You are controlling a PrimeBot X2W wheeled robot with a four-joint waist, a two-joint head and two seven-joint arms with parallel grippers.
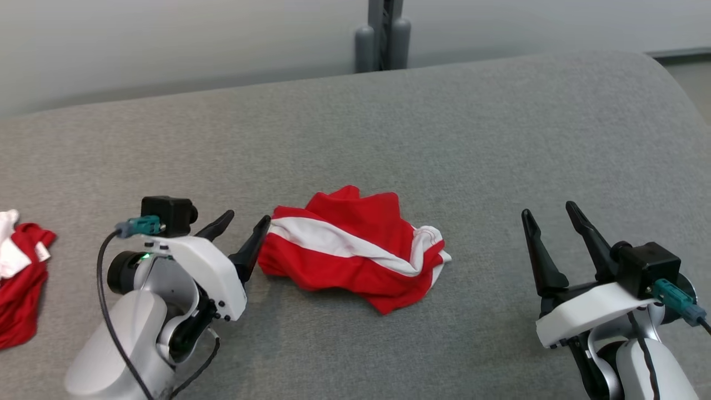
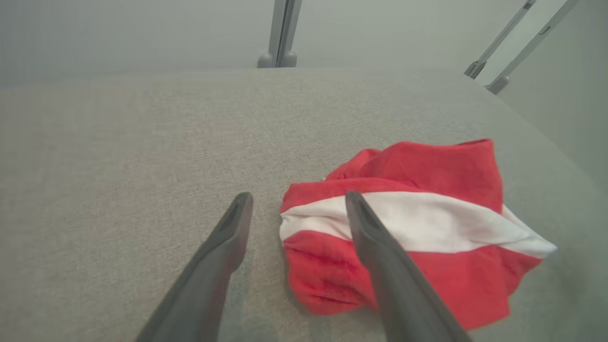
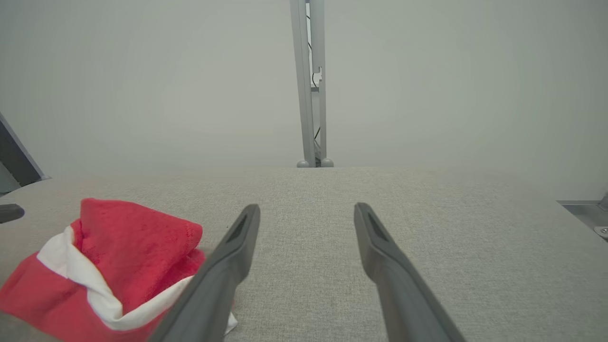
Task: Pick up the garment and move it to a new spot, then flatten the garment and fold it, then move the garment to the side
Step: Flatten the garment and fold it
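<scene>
The garment [image 1: 355,250] is a crumpled red cloth with a white stripe, lying in a heap near the middle of the grey cushioned surface [image 1: 389,128]. My left gripper [image 1: 244,222] is open just left of it, one fingertip at the garment's left edge. In the left wrist view the garment [image 2: 427,228] lies to the right, with one of the gripper's [image 2: 299,202] fingers [image 2: 380,256] in front of its left edge. My right gripper [image 1: 547,214] stands open and empty well right of the heap; its wrist view shows the garment [image 3: 109,266] at lower left of the gripper [image 3: 306,211].
Another red and white cloth [image 1: 19,272] lies at the far left edge of the surface. A grey metal post [image 1: 383,36] stands behind the surface's back edge. The surface curves away at the far right corner [image 1: 666,72].
</scene>
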